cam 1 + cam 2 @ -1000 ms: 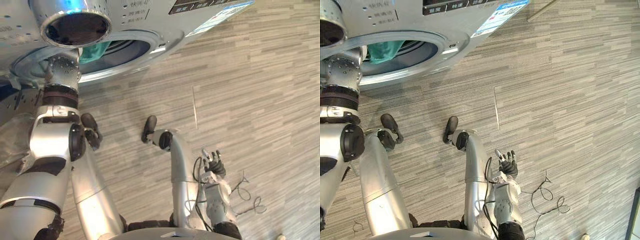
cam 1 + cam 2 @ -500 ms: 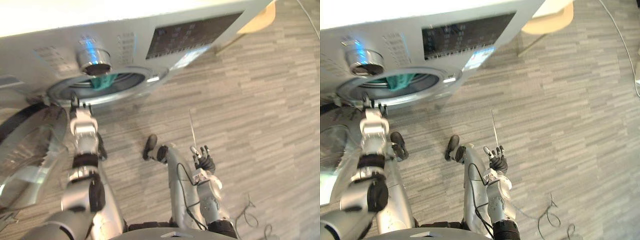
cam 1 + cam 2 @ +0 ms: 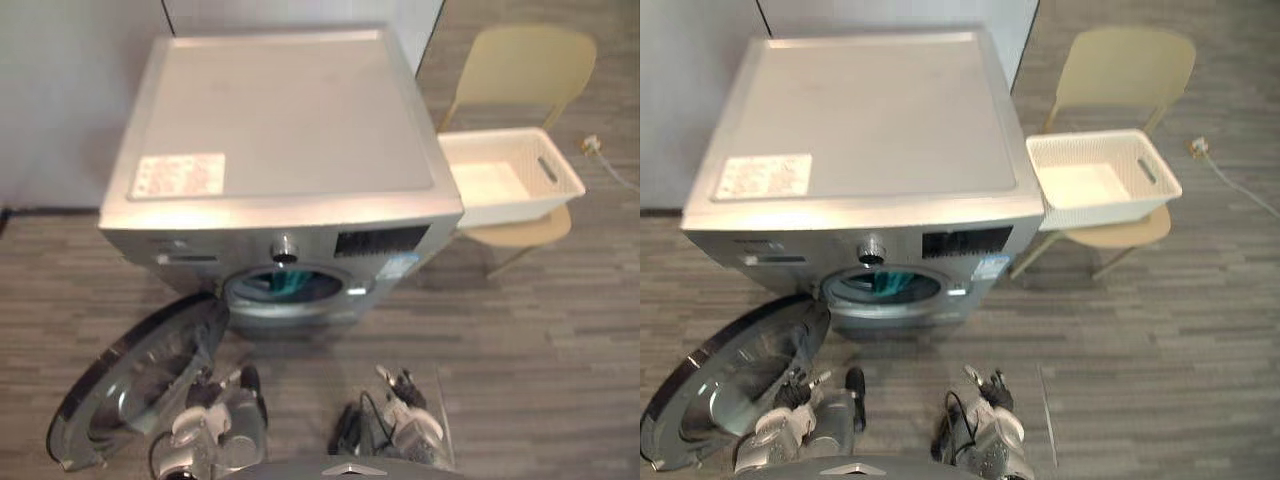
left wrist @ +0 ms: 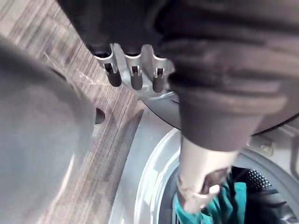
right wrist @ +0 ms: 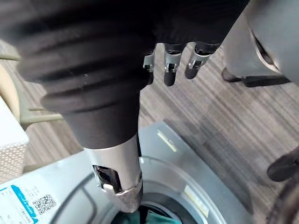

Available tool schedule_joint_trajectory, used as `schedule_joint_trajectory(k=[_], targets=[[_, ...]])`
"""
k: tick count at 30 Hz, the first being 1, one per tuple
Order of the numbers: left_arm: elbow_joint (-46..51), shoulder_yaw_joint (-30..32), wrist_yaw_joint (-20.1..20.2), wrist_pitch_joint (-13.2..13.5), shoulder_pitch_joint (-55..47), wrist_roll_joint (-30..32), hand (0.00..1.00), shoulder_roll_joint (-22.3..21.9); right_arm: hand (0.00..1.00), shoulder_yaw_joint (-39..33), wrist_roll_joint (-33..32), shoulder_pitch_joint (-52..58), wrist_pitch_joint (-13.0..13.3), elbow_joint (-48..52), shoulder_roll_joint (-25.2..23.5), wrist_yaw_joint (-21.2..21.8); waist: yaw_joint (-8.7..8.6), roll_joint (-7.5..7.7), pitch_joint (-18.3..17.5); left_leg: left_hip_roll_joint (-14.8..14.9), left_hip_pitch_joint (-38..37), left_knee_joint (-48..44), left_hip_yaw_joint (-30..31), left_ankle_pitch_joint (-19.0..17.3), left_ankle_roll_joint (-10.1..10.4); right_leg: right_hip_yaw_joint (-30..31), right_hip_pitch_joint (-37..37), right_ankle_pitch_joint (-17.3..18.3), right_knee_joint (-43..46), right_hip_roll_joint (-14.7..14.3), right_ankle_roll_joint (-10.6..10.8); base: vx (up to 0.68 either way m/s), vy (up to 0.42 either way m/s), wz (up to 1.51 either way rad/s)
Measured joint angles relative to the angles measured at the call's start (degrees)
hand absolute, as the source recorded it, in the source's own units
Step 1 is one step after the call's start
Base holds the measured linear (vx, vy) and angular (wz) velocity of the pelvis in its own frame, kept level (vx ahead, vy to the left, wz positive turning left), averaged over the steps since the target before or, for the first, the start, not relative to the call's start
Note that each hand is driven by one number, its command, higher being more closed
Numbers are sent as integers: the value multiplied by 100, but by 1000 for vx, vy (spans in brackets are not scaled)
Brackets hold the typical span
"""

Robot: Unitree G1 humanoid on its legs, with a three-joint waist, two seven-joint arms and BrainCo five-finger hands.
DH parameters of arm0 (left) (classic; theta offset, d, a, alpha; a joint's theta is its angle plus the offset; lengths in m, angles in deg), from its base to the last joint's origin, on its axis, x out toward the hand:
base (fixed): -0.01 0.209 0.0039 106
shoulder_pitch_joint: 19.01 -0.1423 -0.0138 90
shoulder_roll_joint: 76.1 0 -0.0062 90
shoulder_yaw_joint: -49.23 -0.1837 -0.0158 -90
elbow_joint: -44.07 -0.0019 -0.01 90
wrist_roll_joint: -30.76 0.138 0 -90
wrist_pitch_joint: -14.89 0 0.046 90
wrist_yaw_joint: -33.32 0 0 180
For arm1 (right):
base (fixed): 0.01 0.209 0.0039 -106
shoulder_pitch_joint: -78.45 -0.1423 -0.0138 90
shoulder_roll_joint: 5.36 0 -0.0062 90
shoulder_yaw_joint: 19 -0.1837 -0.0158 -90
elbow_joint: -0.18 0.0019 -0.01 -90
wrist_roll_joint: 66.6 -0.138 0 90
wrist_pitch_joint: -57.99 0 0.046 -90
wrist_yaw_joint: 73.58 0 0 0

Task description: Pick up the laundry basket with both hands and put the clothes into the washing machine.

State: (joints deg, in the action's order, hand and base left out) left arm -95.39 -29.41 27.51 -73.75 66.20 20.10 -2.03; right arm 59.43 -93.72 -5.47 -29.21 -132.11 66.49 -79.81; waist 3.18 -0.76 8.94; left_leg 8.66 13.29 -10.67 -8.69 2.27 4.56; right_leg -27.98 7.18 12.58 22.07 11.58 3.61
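1. Left eye view: a silver front-loading washing machine [image 3: 280, 150] is seen from above. Its round glass-paned door [image 3: 140, 375] stands wide open at the left of the machine's front, over the grey wood-patterned floor [image 3: 560, 340].
2. A teal piece of cloth [image 3: 287, 284] is seen lying inside the machine's drum opening.
3. A white perforated plastic laundry basket [image 3: 512, 175] is set on the seat of a beige plastic chair [image 3: 520, 65], just beside the machine's right side. It is well apart from both hands and is held by neither.
4. The left hand [image 4: 133, 77] is held low in front of the machine, near the open door. Its fingers are loosely extended, its thumb is set apart from them, and nothing is grasped.
5. The right hand [image 5: 169, 70] is held low in front of the machine, to the right of the drum opening. Its fingers are likewise relaxed and uncurled, and nothing is held in it.
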Motion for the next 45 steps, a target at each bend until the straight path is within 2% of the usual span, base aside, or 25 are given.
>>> schedule_joint_trajectory(k=[6,8,9,10,12,14,15,16,17,18,19,20,22,26,29,31,32,35,37,38,39,41,43,44,45], targets=[[-380,504,9,-145,-55,418,0,-11,0,-685,1015,-259,-332,-1051,250,113,52,-37,-277,-311,-369,544,605,529,-38,-1079,-1159,-263,-866,-100,156,94,12,80],[-298,497,12,-99,-50,407,0,-44,0,-825,1209,-421,-418,-1237,273,116,-20,-82,-329,-407,-119,624,703,1026,77,-1352,-1136,-461,-1015,-117,-136,-78,30,93],[-289,622,10,-79,71,389,0,-59,0,-1099,1323,-637,-443,-1506,280,118,44,-6,-304,-268,174,-430,238,275,-277,-1565,-1140,-531,-1091,-9,-184,-140,83,53],[-390,807,-2,-84,34,224,0,-157,0,-1250,1397,-739,-472,-1623,398,101,130,-100,-294,205,386,-2266,-179,-624,-532,-1542,-1192,-533,-996,-16,-184,-99,81,15],[-480,871,3,-88,-74,77,0,-176,0,-1340,1359,-700,-523,-1757,573,45,122,-234,-364,906,163,-3695,-279,-860,-596,-1657,-1383,-533,-767,107,-185,-113,150,2],[-529,863,-16,-88,-112,-46,0,-167,0,-1371,1262,-591,-521,-1761,761,-27,43,-244,-377,1552,-187,-4275,-188,-669,-590,-1702,-1491,-604,-708,327,-69,-90,248,14],[-520,820,-44,-88,-95,-92,0,-177,0,-1479,1157,-555,-521,-1771,827,-34,-31,-265,-398,1760,-260,-4174,-21,-259,-564,-1721,-1477,-687,-640,450,51,-14,366,52],[-498,703,-182,-89,-56,-119,0,-210,0,-1629,1146,-482,-547,-1793,948,-33,-117,-326,-484,1808,-317,-3301,359,807,-514,-1844,-1322,-768,-460,616,166,-10,495,89],[-363,444,-231,-89,-14,-159,0,-194,0,-1680,1156,-479,-562,-1987,996,-28,-174,-342,-527,1420,-470,-2845,492,190,42,-1824,-1096,-731,-397,813,171,-21,390,92],[-225,347,-266,-71,-16,-164,0,-134,0,-1638,1170,-491,-595,-2115,933,-20,-198,-277,-570,1329,-484,-2541,674,22,251,-1761,-985,-655,-532,669,253,-92,189,94],[75,207,-309,-29,55,-222,0,31,0,-1491,1180,-566,-681,-2311,753,0,-191,-63,-612,1229,-527,-1940,953,-249,578,-1567,-944,-977,-1093,221,21,-140,78,116],[429,-115,-346,-26,151,-292,0,47,0,-1563,1183,-626,-700,-2399,745,-14,-222,-194,-538,1235,-516,-1640,1038,-643,824,-1794,-1007,-1252,-1079,229,28,-134,115,118],[1242,-752,-301,-17,108,-332,0,13,0,-1667,1183,-693,-685,-2389,772,-28,-210,-213,-509,1065,-647,-1127,979,-1044,923,-2106,-1014,-1266,-702,547,54,-75,313,116],[3371,-1066,-70,17,-636,-460,0,-62,0,-1675,1165,-953,-646,-2377,617,-13,-77,64,-446,341,-846,-652,868,-1072,853,-2147,-1054,-1661,-494,1328,60,-118,378,50],[4663,-939,127,247,-985,-544,0,-82,0,-1675,1155,-944,-542,-2374,592,0,48,201,-423,-374,-1016,-63,782,-909,366,-1932,-1032,-1937,-556,1962,-169,-209,242,26],[5141,-712,186,337,-1163,-551,0,-134,0,-1665,1171,-790,-489,-2201,594,113,17,266,-374,-702,-1241,496,679,-743,207,-1944,-1012,-1990,-758,2180,-824,-157,147,8],[5266,-638,204,385,-1193,-556,0,-127,0,-1658,1181,-739,-488,-2153,577,154,-21,322,-350,-809,-1254,399,627,-733,155,-1968,-978,-1898,-823,2264,-1011,-48,89,0],[5734,-575,229,482,-1302,-623,0,-352,0,-1654,1186,-550,-421,-1767,563,238,-68,220,-135,-773,-1021,-399,438,-973,-17,-1957,-1256,-1565,-1012,2212,-1108,-139,80,-7],[6137,-623,223,500,-1279,-729,0,-361,0,-1431,1183,-191,-426,-1285,390,244,-199,323,-63,-600,-932,-1103,96,-1126,-173,-1787,-1328,-676,-1137,1884,-1786,-35,109,13],[6427,-697,193,554,-1249,-737,0,-423,0,-1417,1182,-27,-386,-1008,392,233,-167,107,52,-369,-1017,-1190,-165,-1596,-500,-1514,-1300,-375,-534,1729,-1521,12,154,-10],[6518,-684,167,590,-1196,-741,0,-391,0,-1410,1167,41,-364,-872,305,238,-141,160,130,-322,-1074,-1189,-172,-1617,-529,-1229,-1125,-401,250,1715,-1049,-54,112,-2],[6780,-575,-32,669,-1093,-785,0,-279,0,-1356,1077,242,-374,-798,-53,251,-46,555,79,-221,-1177,-801,-77,-1417,-591,-668,-721,-140,2422,902,-388,-32,6,18],[6787,-406,-209,669,-1180,-777,0,-363,0,-1467,1050,254,-369,-825,-92,247,-6,641,47,-388,-1176,-503,-93,-1178,-588,-692,-779,-294,2476,429,-187,49,-36,12],[6698,-244,-290,664,-1252,-772,0,-428,0,-1584,1050,225,-383,-868,-38,246,-35,710,-77,-636,-1171,-297,-146,-964,-608,-748,-932,-161,1850,393,-197,107,-16,-1],[6611,-216,-366,655,-1268,-773,0,-449,0,-1619,1051,171,-386,-882,19,238,-20,633,-147,-680,-1155,-171,-187,-860,-582,-749,-956,-88,1530,310,-211,113,13,-26]])
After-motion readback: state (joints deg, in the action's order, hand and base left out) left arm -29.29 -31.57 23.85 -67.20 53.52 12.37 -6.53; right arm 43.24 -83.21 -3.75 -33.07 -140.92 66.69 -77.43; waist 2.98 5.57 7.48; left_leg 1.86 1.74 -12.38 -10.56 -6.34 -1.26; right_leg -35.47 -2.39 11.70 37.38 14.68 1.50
